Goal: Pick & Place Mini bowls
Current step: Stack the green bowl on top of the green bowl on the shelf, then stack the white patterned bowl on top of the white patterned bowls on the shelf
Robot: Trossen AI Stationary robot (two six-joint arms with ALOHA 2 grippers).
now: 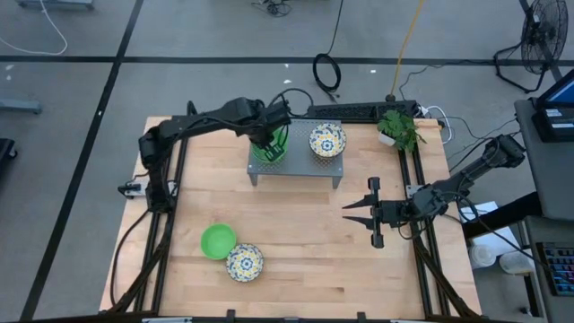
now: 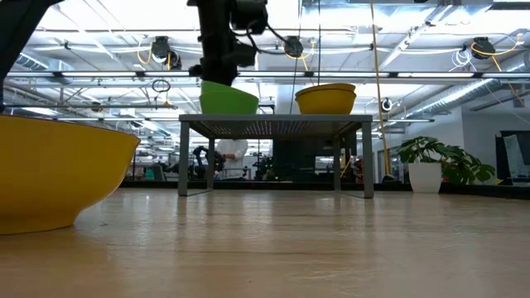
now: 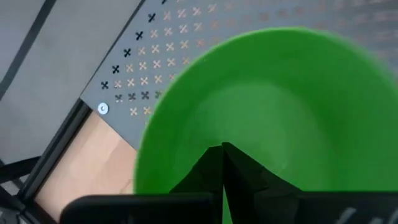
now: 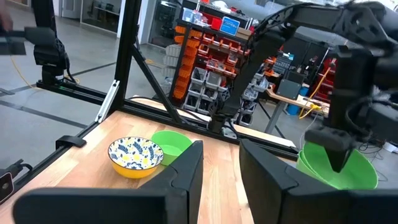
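Note:
My left gripper (image 1: 269, 144) is over the left part of the grey perforated stand (image 1: 294, 166), shut above a plain green mini bowl (image 2: 228, 99). A floral mini bowl (image 1: 327, 140), yellow outside, stands on the stand's right part. Another green bowl (image 1: 218, 240) and another floral bowl (image 1: 244, 262) sit side by side on the table near its near edge; the right wrist view shows that floral bowl (image 4: 134, 155) and green bowl (image 4: 171, 144) too. My right gripper (image 1: 359, 213) waits open over the table's right half, pointing left. My left gripper holds nothing, coming from above and pointing down. Both fingers show, shut together, over the bowl's inside. The bowl (image 4: 339, 171) is slightly tilted, its base at the stand's top.
A potted plant (image 1: 399, 127) stands at the table's far right corner, beside the stand. A black power strip (image 1: 359, 109) lies along the far edge. Bare wood lies between the stand and the two bowls near the near edge.

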